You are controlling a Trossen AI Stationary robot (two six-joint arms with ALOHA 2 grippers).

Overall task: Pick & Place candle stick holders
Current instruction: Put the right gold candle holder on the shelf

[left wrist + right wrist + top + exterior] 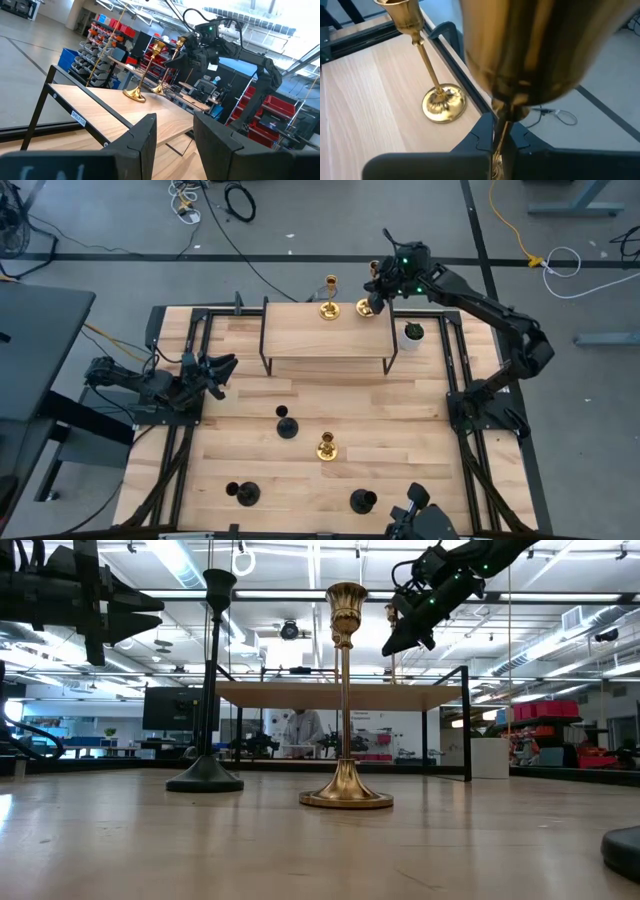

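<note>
Jaws pinch gold holder (530, 55) stem, apparently, wrist-view only.

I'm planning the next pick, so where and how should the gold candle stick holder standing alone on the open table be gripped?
Grip the gold holder on its thin stem, between the top cup and the round base. It stands upright with free space around it, so coming down from above with the fingers either side of the stem looks best.

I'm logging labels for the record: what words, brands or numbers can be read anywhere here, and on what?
None can be read.
White sticker on the black shelf frame: print too small to read.
Signs in the room behind: blurred, unreadable.
</note>
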